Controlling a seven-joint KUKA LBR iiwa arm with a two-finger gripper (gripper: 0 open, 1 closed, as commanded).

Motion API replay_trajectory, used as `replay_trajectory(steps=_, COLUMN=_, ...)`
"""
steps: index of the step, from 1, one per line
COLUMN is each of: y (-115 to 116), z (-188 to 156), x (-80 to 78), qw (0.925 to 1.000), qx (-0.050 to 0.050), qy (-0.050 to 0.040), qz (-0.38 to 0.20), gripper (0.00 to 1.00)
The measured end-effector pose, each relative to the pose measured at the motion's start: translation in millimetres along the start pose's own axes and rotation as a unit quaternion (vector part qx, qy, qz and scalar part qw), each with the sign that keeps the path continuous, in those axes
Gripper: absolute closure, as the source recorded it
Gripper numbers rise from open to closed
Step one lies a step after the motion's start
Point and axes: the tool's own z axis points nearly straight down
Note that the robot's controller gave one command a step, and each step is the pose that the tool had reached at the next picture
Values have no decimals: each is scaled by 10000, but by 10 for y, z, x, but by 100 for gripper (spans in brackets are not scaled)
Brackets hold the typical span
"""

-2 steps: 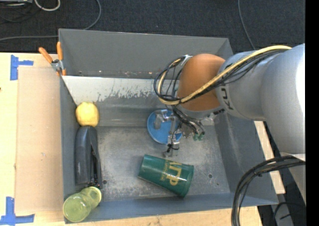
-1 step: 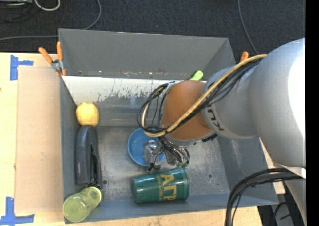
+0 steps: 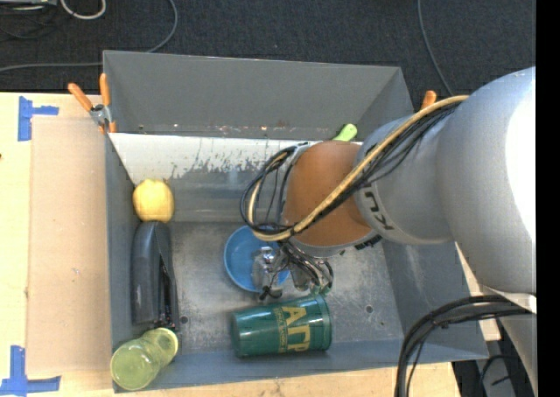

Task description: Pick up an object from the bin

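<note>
Bowl (image 3: 238,257), blue and round, lies near the middle of the bin (image 3: 245,107) floor, and the gripper (image 3: 282,275) is down at its right rim, metal parts overlapping the blue edge. Whether the fingers (image 3: 267,262) are spread or pressed together I cannot tell, nor whether they pinch the rim. Just below the gripper a dark green can (image 3: 282,327) with gold lettering lies on its side near the front wall. Above the gripper sit the orange cover (image 3: 324,198) and looped cables (image 3: 262,194) of the wrist, with the grey arm (image 3: 464,168) coming in from the right. A small bright green thing (image 3: 347,132) peeks out behind the cover at the back wall. Along the left wall a dark stapler (image 3: 150,275) lies lengthwise, a yellow lemon (image 3: 153,200) at its far end and a yellow-green cup (image 3: 140,360) in the front left corner.
</note>
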Motion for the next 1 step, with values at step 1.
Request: replay_trajectory(steps=1, y=1, z=-165, x=16, qw=10000, qx=1, qy=22, qz=-5, gripper=100)
